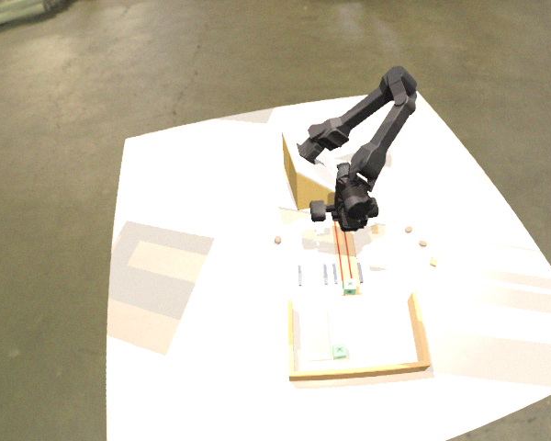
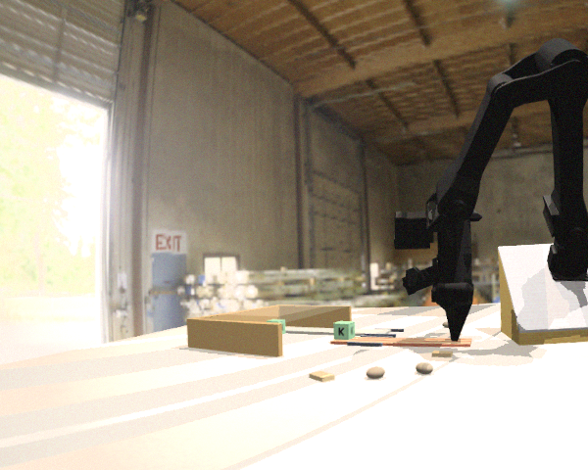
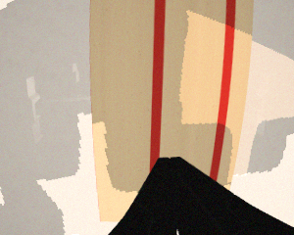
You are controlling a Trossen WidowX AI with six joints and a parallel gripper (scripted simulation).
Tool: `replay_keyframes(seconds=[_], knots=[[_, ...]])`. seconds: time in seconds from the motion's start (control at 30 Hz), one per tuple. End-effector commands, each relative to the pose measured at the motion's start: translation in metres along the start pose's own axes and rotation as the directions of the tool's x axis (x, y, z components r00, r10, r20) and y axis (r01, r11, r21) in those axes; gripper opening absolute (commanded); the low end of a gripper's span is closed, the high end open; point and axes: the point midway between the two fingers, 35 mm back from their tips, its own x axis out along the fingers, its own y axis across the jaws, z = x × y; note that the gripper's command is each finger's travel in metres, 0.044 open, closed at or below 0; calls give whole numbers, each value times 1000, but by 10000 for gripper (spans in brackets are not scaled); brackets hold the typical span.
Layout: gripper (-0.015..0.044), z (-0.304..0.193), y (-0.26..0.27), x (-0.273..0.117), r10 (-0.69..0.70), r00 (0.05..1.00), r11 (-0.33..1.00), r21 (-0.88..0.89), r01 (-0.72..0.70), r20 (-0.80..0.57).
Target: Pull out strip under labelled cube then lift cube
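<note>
A tan strip with two red lines (image 1: 344,258) (image 2: 411,342) (image 3: 193,59) lies on the white table, running from my gripper toward the tray. A green cube marked K (image 1: 350,285) (image 2: 343,329) rests on the strip's far end, just outside the tray's open side. My gripper (image 2: 455,337) (image 3: 168,167) points straight down, shut, with its tip on the near end of this strip. Nothing is between the fingers. In the top view the wrist hides the fingertips.
A wooden three-sided tray (image 1: 421,332) (image 2: 233,336) holds a second green cube (image 1: 339,351) (image 2: 276,323). Short blue-grey strips (image 1: 299,275) (image 1: 360,272) lie beside the red-lined one. A tan wedge ramp (image 1: 304,189) (image 2: 547,293) stands behind the arm. Pebbles (image 1: 408,229) (image 2: 375,372) and a small tile (image 1: 432,261) (image 2: 320,375) lie scattered around.
</note>
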Motion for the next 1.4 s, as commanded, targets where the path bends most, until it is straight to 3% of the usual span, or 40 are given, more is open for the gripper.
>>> replay_keyframes(seconds=[0.0,0.8,1.0,1.2,1.37], knots=[[0,-11,-1,4,2,1000,1000,14,-1,-29],[0,-11,-1,4,2,1000,1000,14,-1,-29],[0,2,0,-40,0,1000,1000,13,1,-27],[0,0,-1,-41,0,1000,1000,13,0,-28],[131,21,-3,-39,0,1000,995,97,3,-27]])
